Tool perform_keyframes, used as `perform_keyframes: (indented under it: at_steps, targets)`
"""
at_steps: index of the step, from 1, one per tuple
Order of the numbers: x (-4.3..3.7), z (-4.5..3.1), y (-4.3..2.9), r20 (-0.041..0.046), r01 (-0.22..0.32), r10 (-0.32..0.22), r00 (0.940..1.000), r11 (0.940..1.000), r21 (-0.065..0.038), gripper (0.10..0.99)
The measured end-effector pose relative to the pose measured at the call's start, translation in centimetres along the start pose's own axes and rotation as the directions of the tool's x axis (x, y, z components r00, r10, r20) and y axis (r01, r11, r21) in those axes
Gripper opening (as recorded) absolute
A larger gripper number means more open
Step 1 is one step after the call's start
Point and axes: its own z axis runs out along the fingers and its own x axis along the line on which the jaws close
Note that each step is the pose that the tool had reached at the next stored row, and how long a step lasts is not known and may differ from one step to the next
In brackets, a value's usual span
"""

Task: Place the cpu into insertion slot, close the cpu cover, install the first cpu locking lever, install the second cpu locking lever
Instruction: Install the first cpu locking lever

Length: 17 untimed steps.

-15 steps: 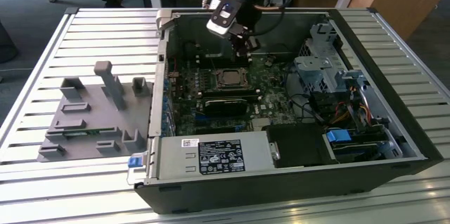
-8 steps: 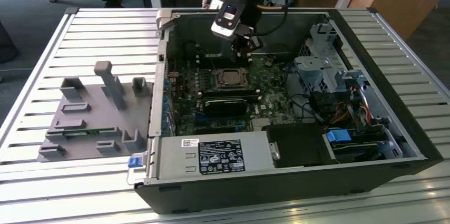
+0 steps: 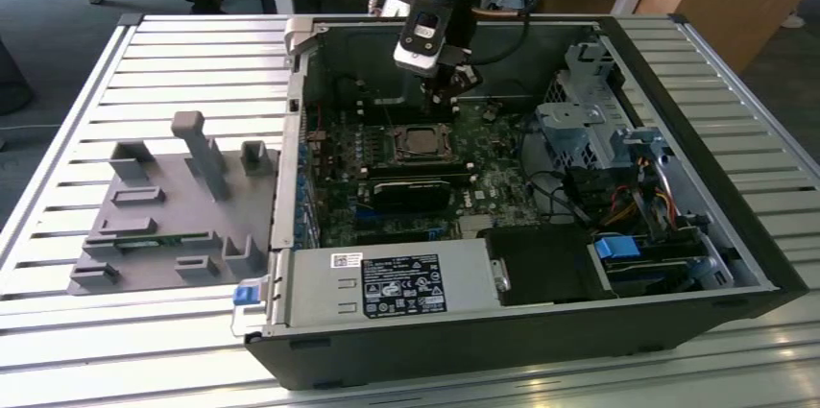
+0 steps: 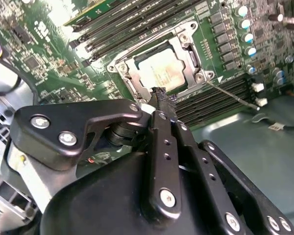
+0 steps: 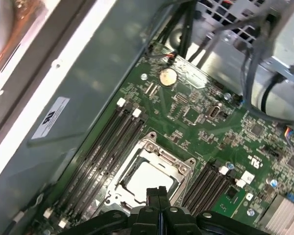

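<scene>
While under the cpu cover (image 4: pixel 154 47), the cpu (image 4: pixel 159 73) just beside the hand (image 4: pixel 161 95).

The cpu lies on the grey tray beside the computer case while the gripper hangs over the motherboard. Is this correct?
No. The cpu lies in the insertion slot on the motherboard, as both wrist views show. The gripper does hang over the motherboard.

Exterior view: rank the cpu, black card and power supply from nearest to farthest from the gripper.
1. cpu, right by the gripper tip.
2. black card, past the cpu toward the camera.
3. power supply, farthest toward the camera.
</scene>
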Motion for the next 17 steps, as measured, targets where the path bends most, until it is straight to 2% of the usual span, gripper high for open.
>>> perform_keyframes:
  at_steps: [4, 9, 17]
  targets:
    - [0.00, 0.01, 0.00, -0.0005, 0.050, -0.050, 0.9987, 0.9987, 0.000, 0.106]
    - [0.00, 0.01, 0.00, -0.0011, 0.110, -0.110, 0.9939, 0.9939, 0.000, 0.106]
    - [0.01, 0.03, -0.01, -0.0020, 0.201, -0.201, 0.9796, 0.9796, 0.000, 0.106]
